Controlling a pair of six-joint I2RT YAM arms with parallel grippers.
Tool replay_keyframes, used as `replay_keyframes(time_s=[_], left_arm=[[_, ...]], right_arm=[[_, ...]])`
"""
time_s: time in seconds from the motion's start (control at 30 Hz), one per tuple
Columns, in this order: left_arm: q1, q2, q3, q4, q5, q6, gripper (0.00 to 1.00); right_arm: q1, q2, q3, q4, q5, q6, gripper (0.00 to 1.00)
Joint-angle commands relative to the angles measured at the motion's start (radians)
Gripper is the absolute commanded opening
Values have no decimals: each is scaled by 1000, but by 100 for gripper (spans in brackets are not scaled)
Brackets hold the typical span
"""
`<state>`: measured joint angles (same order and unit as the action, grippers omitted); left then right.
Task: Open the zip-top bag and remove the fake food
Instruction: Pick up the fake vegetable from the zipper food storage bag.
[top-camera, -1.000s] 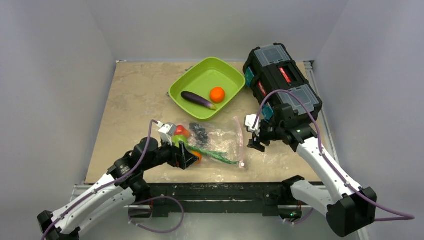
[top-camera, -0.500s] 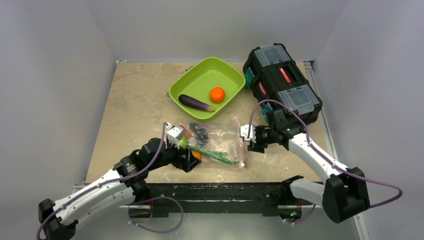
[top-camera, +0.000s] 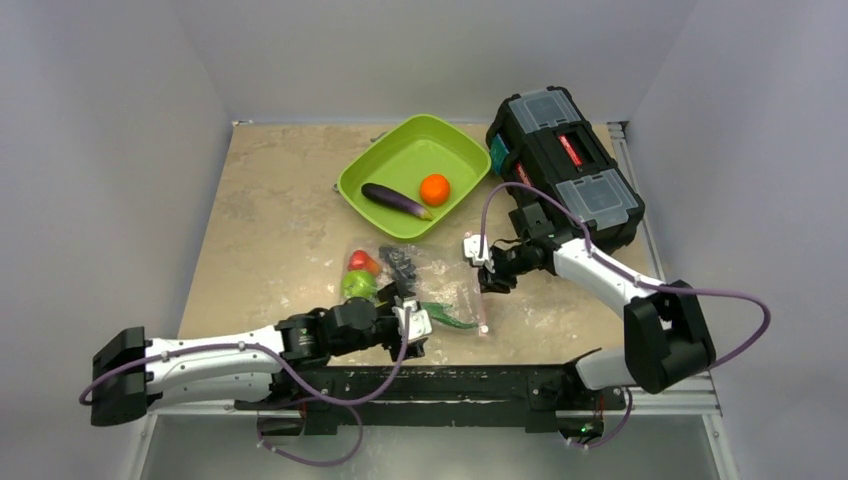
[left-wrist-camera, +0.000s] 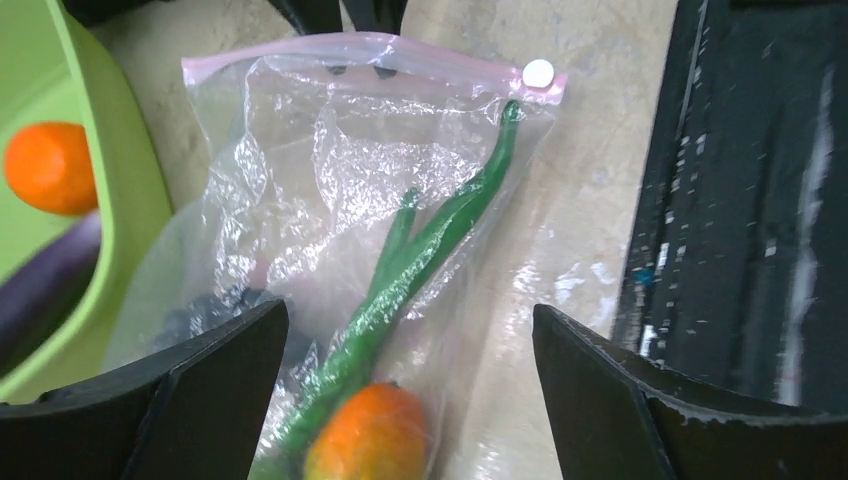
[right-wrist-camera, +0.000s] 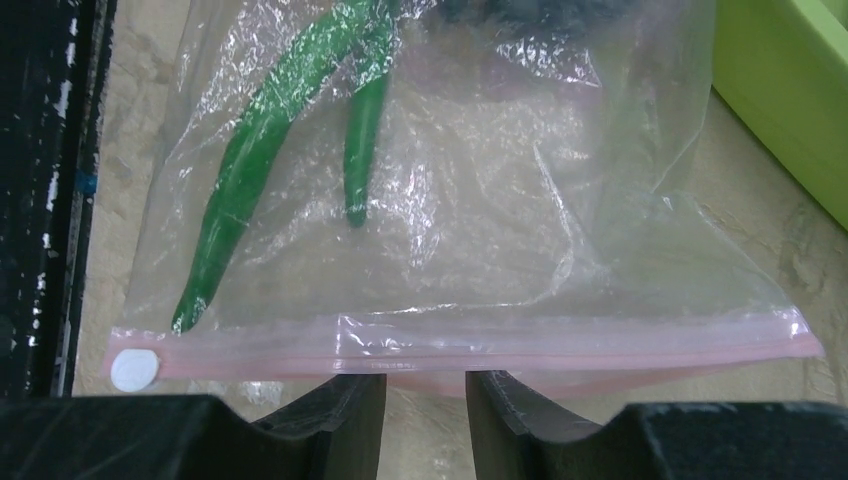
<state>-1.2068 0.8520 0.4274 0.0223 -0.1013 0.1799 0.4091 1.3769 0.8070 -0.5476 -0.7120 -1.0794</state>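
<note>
Right gripper (right-wrist-camera: 425, 390) at the zip-top bag (right-wrist-camera: 480, 200) mouth, grip unclear.

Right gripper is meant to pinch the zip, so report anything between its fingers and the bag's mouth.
Nothing visible does. The right gripper sits right at the pink zip strip of the bag, with no other object between them.

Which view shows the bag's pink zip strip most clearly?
The right wrist view: the zip strip runs across nearly the whole picture, close before the right hand. The left wrist view shows it farther off, at the far end of the bag. The top view shows only a thin pink line.
</note>
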Motion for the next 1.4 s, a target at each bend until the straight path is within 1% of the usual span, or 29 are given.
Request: replay_keyframes(time_s=[0.0,0.13,0.27,0.43,0.6,0.67,0.83,0.93,1.07,1.2,1.37], left_arm=[[-52,126,-10,227,-151,311,92],[-87,265,8,300,-232,374,92],[-97,364,10,379,-314,387,90],[-97,442,31,430,-375,366,78],[-97,510,47,453,-409,332,65],[-97,527,48,454,-410,318,62],[-97,555,51,457,-414,287,43],[-97,564,56,448,-419,265,26],[-95,567,54,440,-424,233,20],[-96,559,53,436,-424,203,17],[-96,558,53,438,-411,186,14]], right_arm=[[12,48,72,-12,-85,69,33],[12,100,112,-45,-101,106,33],[12,150,138,-51,-101,159,33],[12,219,169,-38,-39,260,33],[15,265,186,-41,-12,308,32],[16,280,196,-42,1,324,32],[23,310,216,-66,-33,331,33],[29,332,249,-107,-66,328,34],[39,355,282,-152,-112,335,36],[66,384,297,-189,-141,353,39],[97,404,303,-183,-139,395,44]])
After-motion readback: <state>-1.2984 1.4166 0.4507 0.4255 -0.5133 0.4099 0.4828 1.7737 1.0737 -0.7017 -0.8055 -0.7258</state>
